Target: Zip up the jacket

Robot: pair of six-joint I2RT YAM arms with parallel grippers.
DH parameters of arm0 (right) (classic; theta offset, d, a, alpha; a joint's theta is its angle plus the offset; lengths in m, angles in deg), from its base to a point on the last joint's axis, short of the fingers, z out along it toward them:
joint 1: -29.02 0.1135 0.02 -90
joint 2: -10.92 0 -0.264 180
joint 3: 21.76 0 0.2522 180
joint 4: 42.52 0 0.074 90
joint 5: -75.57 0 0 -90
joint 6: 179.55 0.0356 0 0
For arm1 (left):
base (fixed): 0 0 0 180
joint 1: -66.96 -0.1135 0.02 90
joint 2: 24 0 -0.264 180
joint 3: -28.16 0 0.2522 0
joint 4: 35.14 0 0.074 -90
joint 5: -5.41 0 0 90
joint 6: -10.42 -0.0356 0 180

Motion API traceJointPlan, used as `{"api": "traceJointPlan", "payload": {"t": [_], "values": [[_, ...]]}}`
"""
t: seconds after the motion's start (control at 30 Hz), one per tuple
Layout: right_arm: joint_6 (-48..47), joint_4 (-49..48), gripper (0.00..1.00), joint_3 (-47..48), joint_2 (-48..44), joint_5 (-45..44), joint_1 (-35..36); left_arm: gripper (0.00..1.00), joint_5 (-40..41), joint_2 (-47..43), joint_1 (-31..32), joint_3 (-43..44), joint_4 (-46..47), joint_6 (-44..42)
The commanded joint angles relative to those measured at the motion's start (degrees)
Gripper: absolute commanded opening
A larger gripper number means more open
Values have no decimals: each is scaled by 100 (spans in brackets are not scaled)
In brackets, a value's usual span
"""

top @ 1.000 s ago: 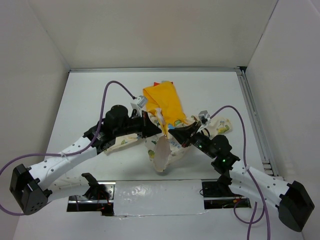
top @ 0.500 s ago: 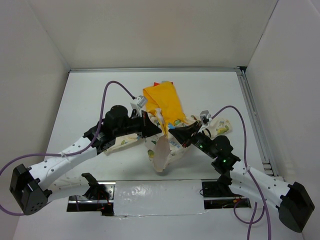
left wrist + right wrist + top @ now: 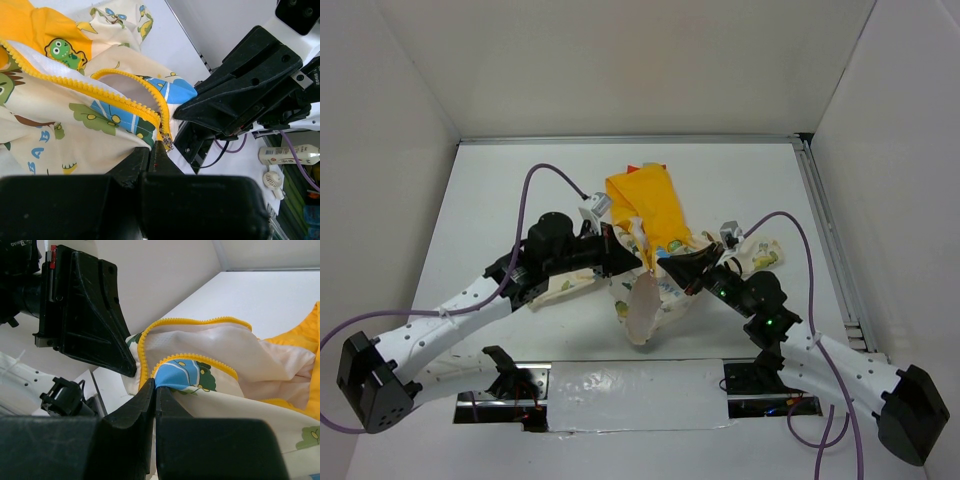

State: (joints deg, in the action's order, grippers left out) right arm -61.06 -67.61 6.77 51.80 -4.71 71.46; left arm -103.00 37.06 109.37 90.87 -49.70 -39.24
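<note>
The jacket point(image 3: 645, 205) lies mid-table, its yellow-orange hood towards the back and its cream printed body bunched and lifted between the arms. My left gripper point(image 3: 642, 262) is shut on the jacket's front edge. In the left wrist view point(image 3: 154, 148) its tips pinch the fabric right by the small metal zipper slider point(image 3: 167, 143) at the end of the yellow zipper teeth point(image 3: 100, 90). My right gripper point(image 3: 665, 268) faces it almost tip to tip and is shut on the other front edge, on a blue print point(image 3: 180, 371) beside yellow teeth point(image 3: 155, 387).
The white table point(image 3: 500, 200) is walled on three sides. A metal rail point(image 3: 830, 240) runs along its right edge. Purple cables point(image 3: 535, 190) loop above both arms. A taped strip point(image 3: 630, 385) lies between the arm bases. One sleeve point(image 3: 760, 255) lies behind the right wrist.
Almost nothing. The left arm has shifted very slightly to the left. Both grippers keep the same hold on the jacket.
</note>
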Motion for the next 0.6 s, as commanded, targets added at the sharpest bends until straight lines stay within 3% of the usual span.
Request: {"api": "traceJointPlan", "payload": {"t": [0.0,0.4,0.57], "values": [[-37,-210,0,141,-168,30,-34,0,-83,-173,-5,27,405,62],[-63,-333,0,255,-10,-22,-34,0,-347,-41,-5,9,563,80],[121,-798,0,71,-10,-171,-25,0,-382,-32,-5,-17,589,80]]}}
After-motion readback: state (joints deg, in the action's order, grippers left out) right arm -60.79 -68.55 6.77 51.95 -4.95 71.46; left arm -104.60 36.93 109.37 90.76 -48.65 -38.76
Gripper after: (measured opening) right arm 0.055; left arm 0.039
